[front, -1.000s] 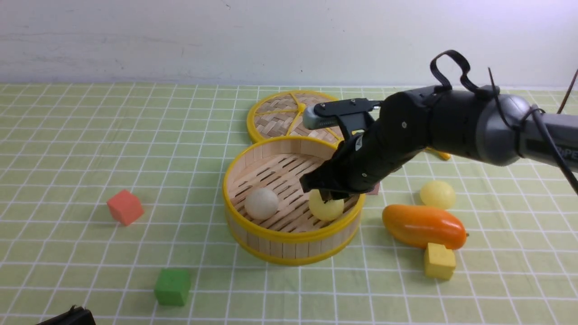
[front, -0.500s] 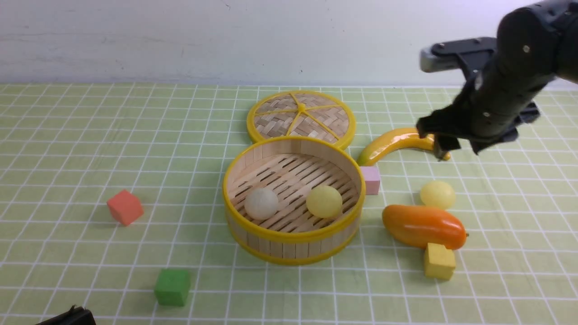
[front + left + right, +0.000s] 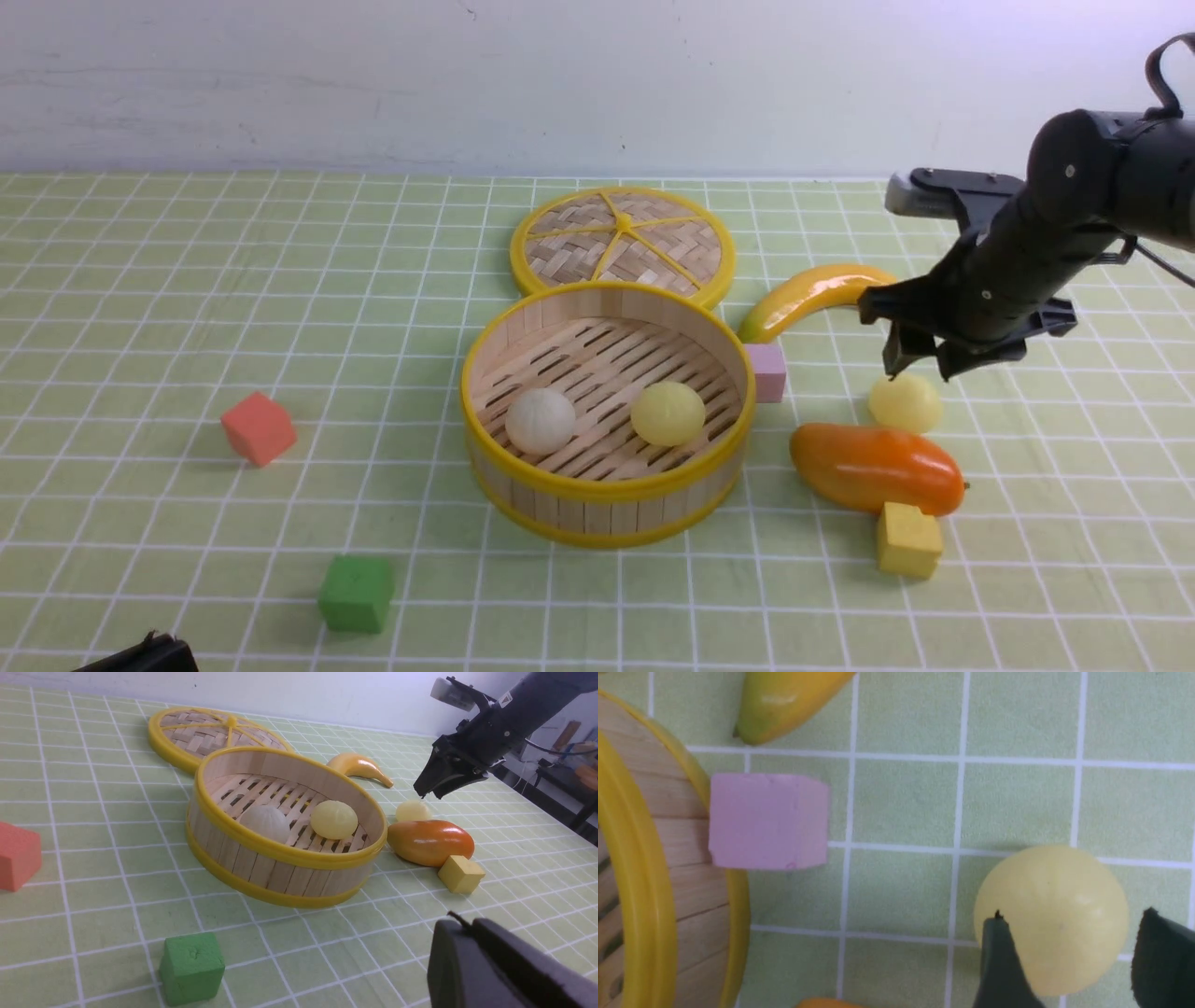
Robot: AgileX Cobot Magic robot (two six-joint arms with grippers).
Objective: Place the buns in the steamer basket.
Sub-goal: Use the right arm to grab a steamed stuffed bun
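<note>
Over the right of the checked cloth, R gripper hovers just above the third bun. Its jaws are spread wide w/ nothing held. Wrist view shows a finger on each side of the dome, so it looks lined up to drop & pinch. That pale yellow bun sits on the cloth, outside the steamer basket, to the right of its wall. Two buns already lie on the slatted floor, off-white bun & yellow bun, apart, w/ room behind them. L gripper is held high at the near edge, fingers together, empty, prob. so it doesn't crowd the work.

Clutter: mango is just beside the target on the near side; touching or not, can't tell. Fingers straddle left-right, so closing looks clear, but a low descent could brush it. Yellow cube touches the mango's front. Pink cube sits against the basket wall, banana behind it. Both are near the carry path, so the lift needs to clear them & the rim. Lid, red cube & green cube are no obstacle.
</note>
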